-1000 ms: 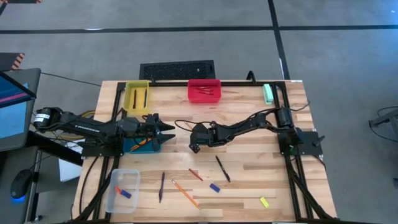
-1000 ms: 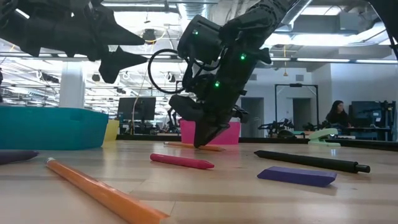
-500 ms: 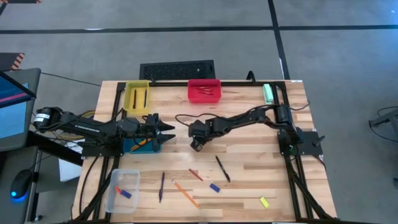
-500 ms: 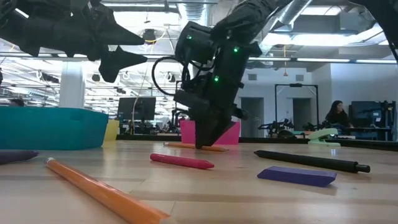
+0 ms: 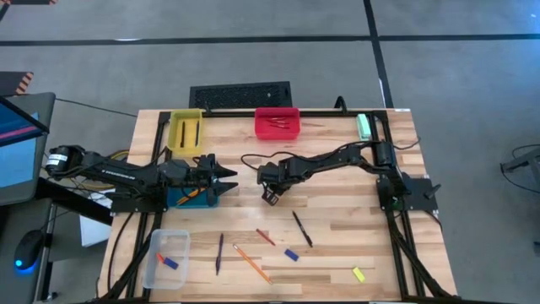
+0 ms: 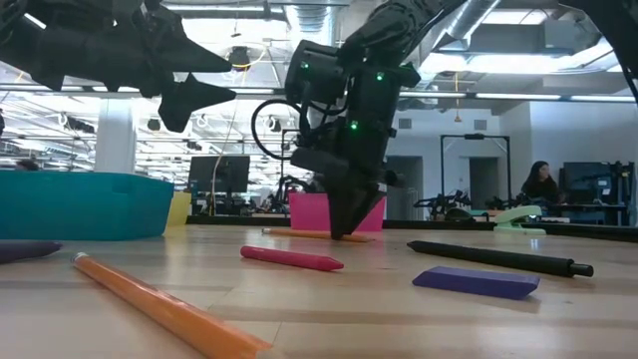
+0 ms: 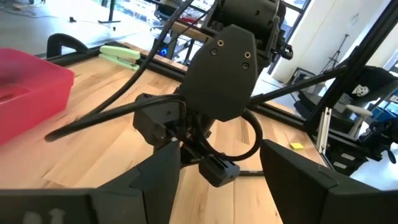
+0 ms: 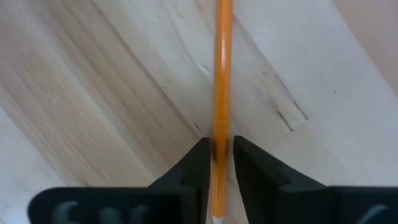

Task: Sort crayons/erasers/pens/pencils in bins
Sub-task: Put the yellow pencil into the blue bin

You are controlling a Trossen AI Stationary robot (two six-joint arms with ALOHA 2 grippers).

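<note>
An orange pencil (image 8: 222, 74) lies flat on the wood in the middle of the table, and my right gripper (image 5: 272, 196) stands over it, pointing steeply down and part open around it. In the low view the pencil (image 6: 304, 235) runs in front of the red bin (image 5: 278, 122). My left gripper (image 5: 229, 179) hangs open and level over the teal bin (image 5: 187, 197), touching nothing. The yellow bin (image 5: 186, 131) holds pencils, the red one crayons, and the clear bin (image 5: 166, 257) holds erasers. My right gripper has the pencil's shaft (image 8: 222, 134) between its two open fingers (image 8: 198, 163), not yet pinched, near one end of the pencil. The fingers come from above, slanting steeply down, one on each long side of the shaft. The pencil still lies flat on the table.
Nearer the front edge lie a black pen (image 5: 302, 228), a red crayon (image 5: 266, 237), a blue eraser (image 5: 291, 254), a yellow eraser (image 5: 359, 274), another orange pencil (image 5: 251, 263) and a purple pen (image 5: 219, 253). A green object (image 5: 364, 127) sits at the far right.
My right gripper has shifted a little toward the table's right edge and tipped to point more steeply down, its fingertips staying low at the pencil. The pencil has stayed flat on the table.
</note>
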